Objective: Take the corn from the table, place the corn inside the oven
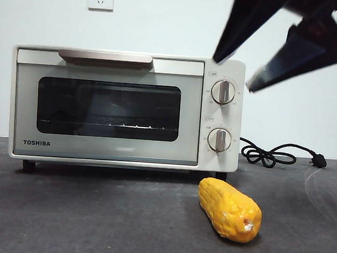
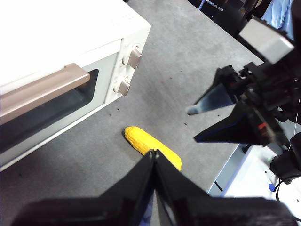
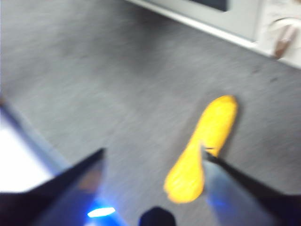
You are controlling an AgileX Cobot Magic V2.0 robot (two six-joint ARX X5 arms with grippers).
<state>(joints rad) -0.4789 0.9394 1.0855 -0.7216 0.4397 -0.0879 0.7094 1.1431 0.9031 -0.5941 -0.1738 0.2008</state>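
task barely starting: corn [image 1: 230, 210] lying on the table [image 1: 93, 214] near the closed oven [image 1: 123, 109], right gripper [image 1: 242, 71] hanging spread above it, left gripper [image 2: 154, 153] waiting pressed together.

1. We see a dark grey, mottled tabletop [image 1: 93, 214] spanning the front view.
2. The oven [image 1: 123, 109] stands on its feet toward the tabletop's far edge.
3. The corn [image 1: 229, 210] lies flat on the tabletop, nearer than the oven.
4. A black cord [image 1: 270, 154] lies coiled beside the oven.
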